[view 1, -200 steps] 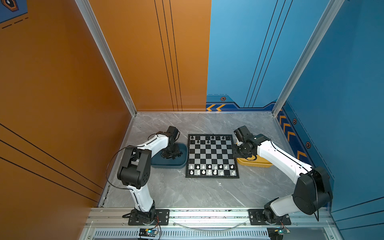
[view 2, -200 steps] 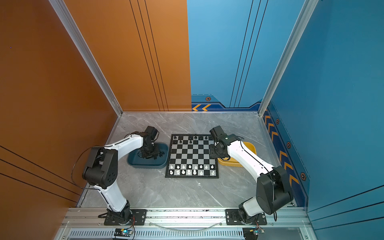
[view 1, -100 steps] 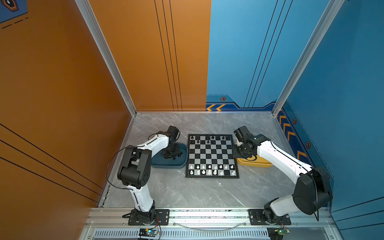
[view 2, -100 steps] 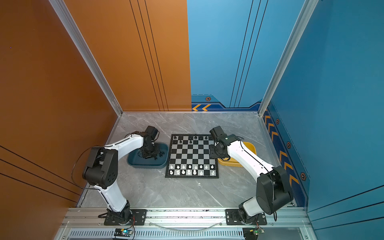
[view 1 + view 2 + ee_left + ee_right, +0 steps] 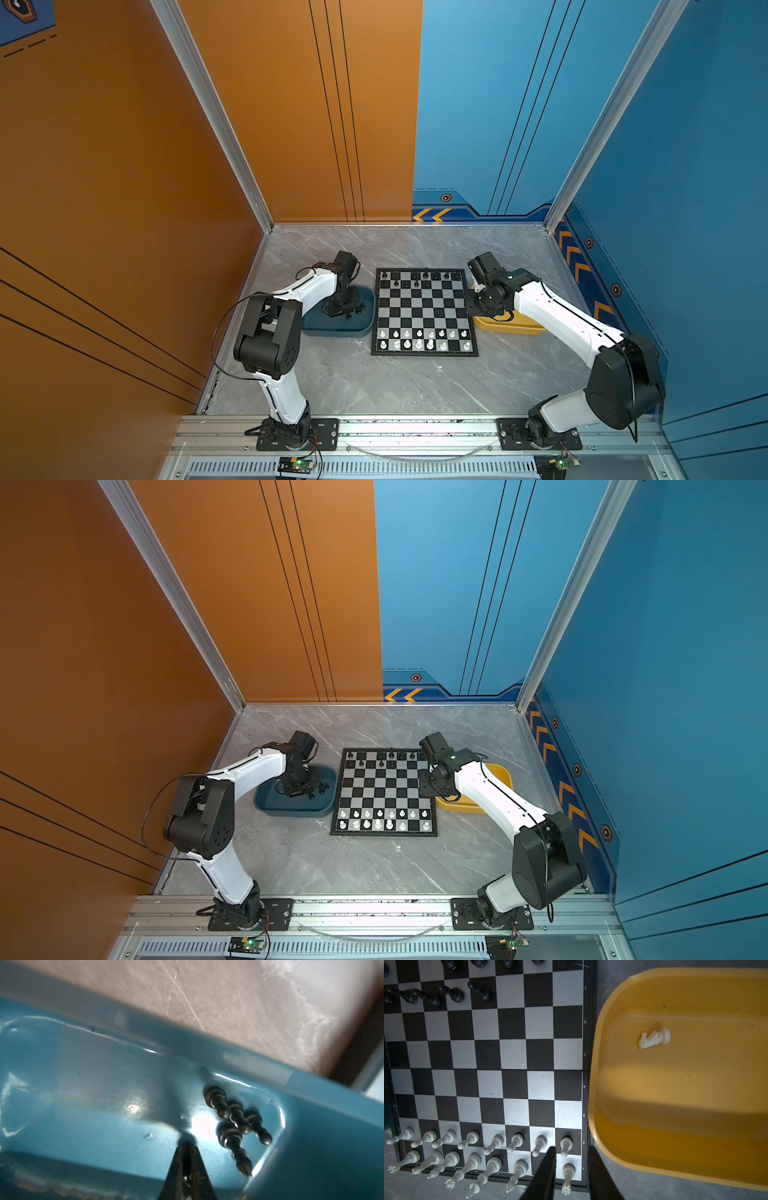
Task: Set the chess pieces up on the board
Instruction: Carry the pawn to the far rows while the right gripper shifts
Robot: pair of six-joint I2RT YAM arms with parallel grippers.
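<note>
We see, under bright even light, a grey marble-patterned floor [image 5: 374, 386] meeting glossy orange wall panels [image 5: 124, 166] at left and back and blue wall panels [image 5: 685, 166] at back and right, joined by silver aluminium corner posts [image 5: 221, 124].

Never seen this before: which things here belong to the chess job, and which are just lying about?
Job: board, white pieces, black pieces, white knight in yellow tray, spare black pieces in teal tray.
Just there: marble tabletop, wall panels.

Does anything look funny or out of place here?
Yes: one white knight lies on its side in the yellow tray, not on the board, and white's back row has an empty square beside the corner rook.
</note>
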